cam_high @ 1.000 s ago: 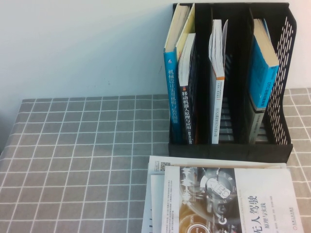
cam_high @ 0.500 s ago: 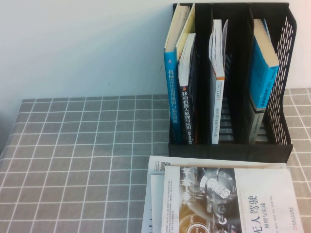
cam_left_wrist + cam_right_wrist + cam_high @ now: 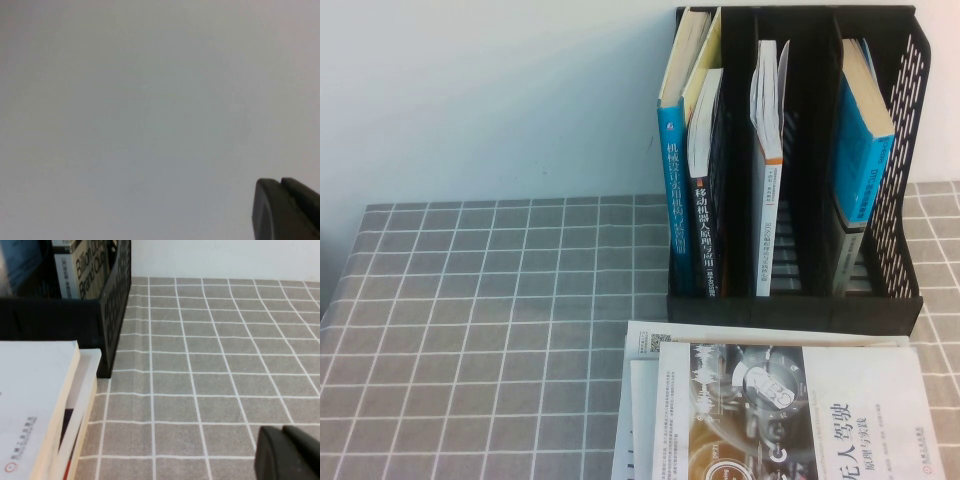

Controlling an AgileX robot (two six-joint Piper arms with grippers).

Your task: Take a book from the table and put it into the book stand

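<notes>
Bench: flat surface under a grey cloth with a thin white grid (image 3: 470,300), running up to a pale wall.
Book stand: tall black plastic file rack with upright compartments and slotted side walls (image 3: 910,150), at the back right of the bench against the wall; its low front lip faces the robot. The right wrist view shows 1 perforated side wall (image 3: 116,295) standing on the cloth.
Left compartment: 2 upright books, a blue-spined book with white Chinese lettering (image 3: 674,200) and a dark-spined book with white Chinese lettering (image 3: 705,225) just beside it.
Middle compartment: 1 thin white-spined book with an orange band (image 3: 766,190), upright.
Right compartment: 1 blue-covered book (image 3: 860,150), leaning slightly.
Books on the bench: a stack of white-covered books lies flat just in front of the stand's lip; the top one is a white book with a grey mechanical picture and black Chinese title (image 3: 790,410). Lower white books (image 3: 645,345) stick out to the left beneath it. The stack's page edges (image 3: 75,405) show in the right wrist view, close to the stand.
Left gripper (image 3: 287,210): a dark fingertip against a plain pale background; cannot tell whether the fingers are spread or pressed together.
Right gripper (image 3: 290,452): low above the grid cloth, to the right of the stand and stack; holds nothing visible, and the fingers' state cannot be told.
</notes>
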